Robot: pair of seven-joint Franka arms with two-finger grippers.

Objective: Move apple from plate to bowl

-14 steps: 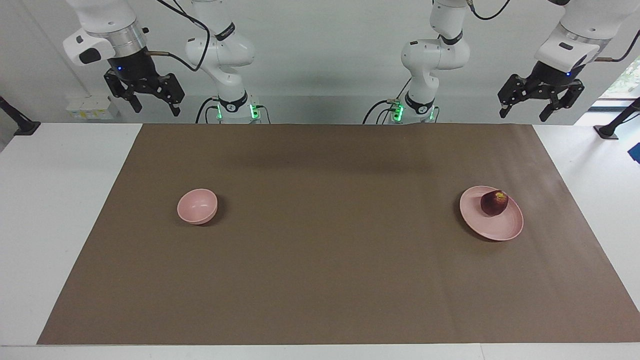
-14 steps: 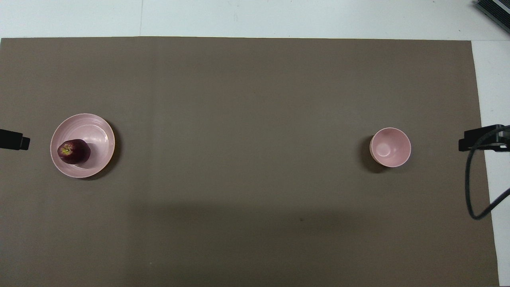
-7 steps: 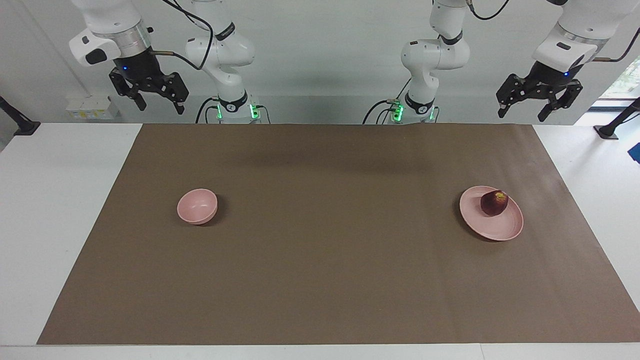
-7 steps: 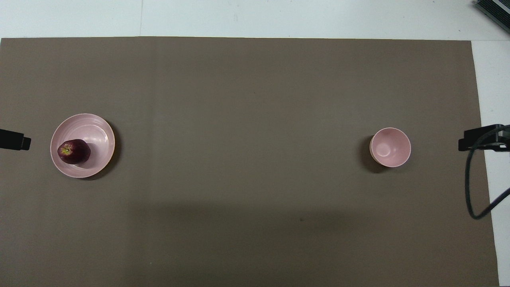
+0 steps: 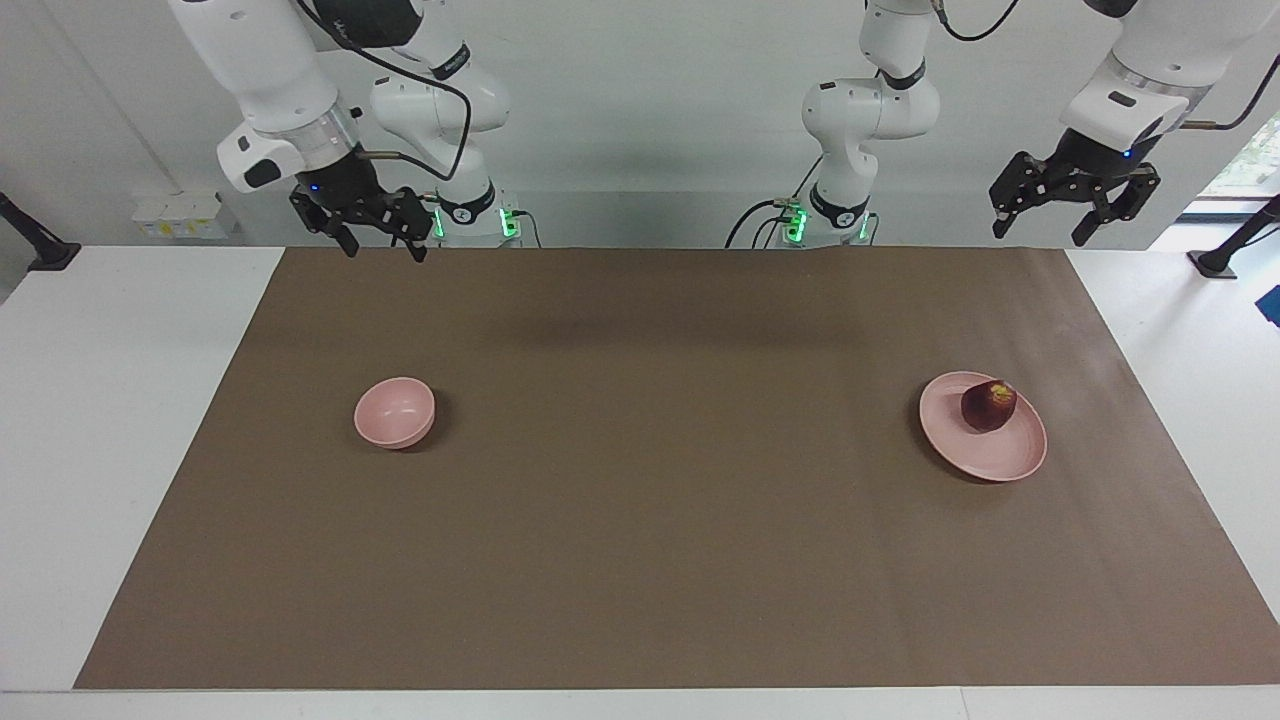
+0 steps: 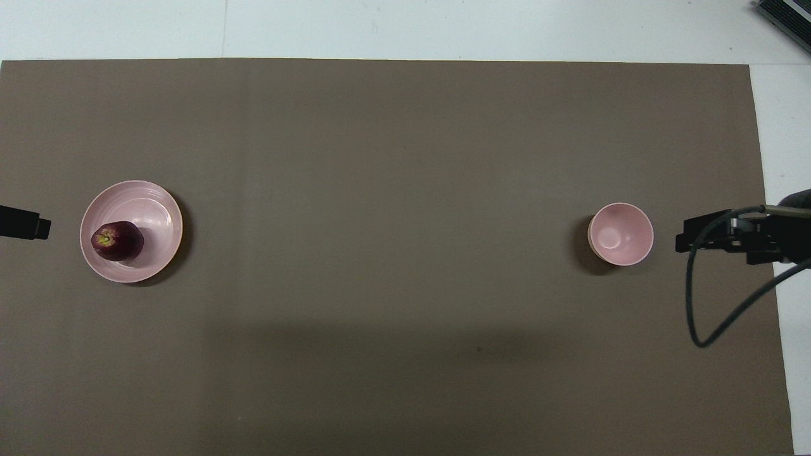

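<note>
**Waiting on the plate**

Resting on the pink plate (image 5: pixel 983 440) at the left arm's end of the brown mat (image 5: pixel 660 540), the apple (image 5: pixel 988 405) sits untouched, well apart from the bowl (image 5: pixel 395 411). Both the left gripper (image 5: pixel 1075 205) and right gripper (image 5: pixel 372 232) hang raised, jaws spread and empty.

From overhead, the apple (image 6: pixel 117 240) lies on the plate's (image 6: pixel 155 212) edge toward the left gripper (image 6: pixel 31 225); the right gripper (image 6: pixel 690 231) shows just beside the bowl (image 6: pixel 620 234).

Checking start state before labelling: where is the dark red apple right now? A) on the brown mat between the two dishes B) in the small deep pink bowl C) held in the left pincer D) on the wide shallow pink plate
D: the dark red apple sits on the wide shallow pink plate, toward the left arm's end of the table; the small deep pink bowl is empty.
</note>
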